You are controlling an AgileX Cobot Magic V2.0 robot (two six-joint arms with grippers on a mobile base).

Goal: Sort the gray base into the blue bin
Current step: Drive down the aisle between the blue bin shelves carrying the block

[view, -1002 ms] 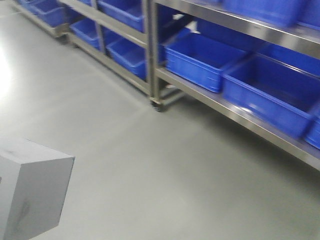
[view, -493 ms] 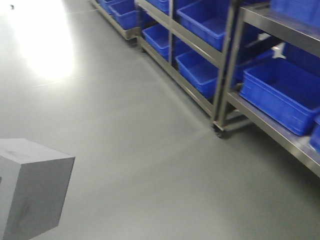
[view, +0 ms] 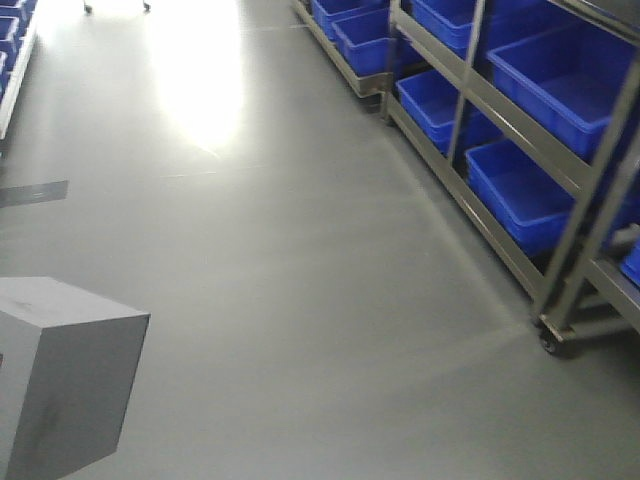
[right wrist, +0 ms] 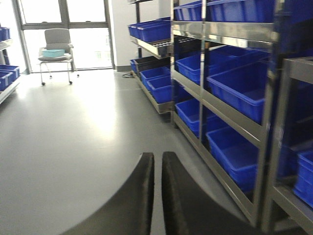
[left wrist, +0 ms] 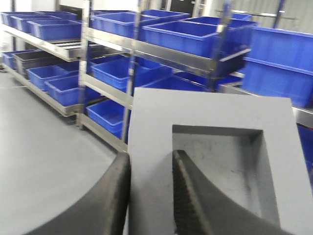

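The gray base (left wrist: pixel 210 122) fills the left wrist view, its square recess (left wrist: pixel 230 161) facing the camera. My left gripper (left wrist: pixel 150 161) is shut on the base's left wall, with one finger outside and the other finger (left wrist: pixel 195 200) inside the recess. In the front view the base (view: pixel 60 380) shows as a plain gray block at the lower left. My right gripper (right wrist: pixel 157 159) is shut with nothing in it, hanging over bare floor. Blue bins (view: pixel 520 190) (left wrist: pixel 186 36) (right wrist: pixel 234 88) sit on the racks; none is under either gripper.
Steel racks on castors (view: pixel 550 340) line the right side, filled with several blue crates. Another rack edge (view: pixel 10 60) shows at the far left. A chair (right wrist: pixel 56 46) with a teal box stands by the windows. Grey floor with glare (view: pixel 200 90) lies ahead.
The front view has swung left: the racks slid to the right of the frame and more floor shows. The gray base stays at the same spot in the frame.
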